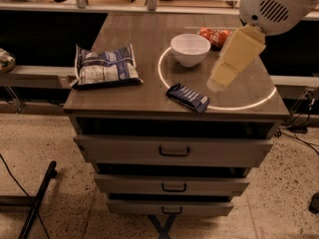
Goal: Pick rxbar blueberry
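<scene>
Dark navy rxbar blueberry with white stripe lettering, in front of the white bowl. Left of the bowl, a blue-and-white chip bag; right of it, the cream-yellow end effector. Brown table.

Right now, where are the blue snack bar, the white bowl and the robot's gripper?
rxbar blueberry [188,97]: camera view, middle of its wrapper.
white bowl [190,59]: camera view, front wall.
gripper [216,85]: camera view, its tip, hovering beside the bar.

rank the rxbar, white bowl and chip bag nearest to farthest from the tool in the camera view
The tool hangs over the right half of the drawer cabinet.
1. rxbar blueberry: front edge, just left of the tool.
2. white bowl: farther back and left.
3. chip bag: far left side.
</scene>
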You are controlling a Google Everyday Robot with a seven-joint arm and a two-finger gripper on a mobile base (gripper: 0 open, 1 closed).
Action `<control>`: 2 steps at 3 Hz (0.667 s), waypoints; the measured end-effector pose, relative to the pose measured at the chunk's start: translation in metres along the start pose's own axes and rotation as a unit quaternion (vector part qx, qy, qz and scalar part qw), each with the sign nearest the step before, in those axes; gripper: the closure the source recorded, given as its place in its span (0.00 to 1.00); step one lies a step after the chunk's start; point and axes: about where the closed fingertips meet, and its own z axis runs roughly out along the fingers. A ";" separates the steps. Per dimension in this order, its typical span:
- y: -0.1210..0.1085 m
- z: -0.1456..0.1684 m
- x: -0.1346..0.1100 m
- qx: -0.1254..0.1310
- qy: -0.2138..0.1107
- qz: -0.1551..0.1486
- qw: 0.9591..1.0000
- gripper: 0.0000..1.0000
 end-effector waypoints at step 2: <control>0.024 0.037 -0.011 -0.055 -0.006 -0.041 0.998 0.00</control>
